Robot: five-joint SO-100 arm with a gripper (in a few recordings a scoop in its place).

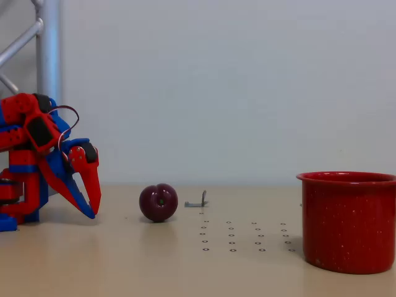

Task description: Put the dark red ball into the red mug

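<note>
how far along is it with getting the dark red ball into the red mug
Nothing looks done yet. The dark red ball sits on the table, well left of the red mug. The gripper is low at the left, short of the ball, holding nothing; its fingers look nearly closed. Reaching, grasping, carrying and dropping all remain.
</note>
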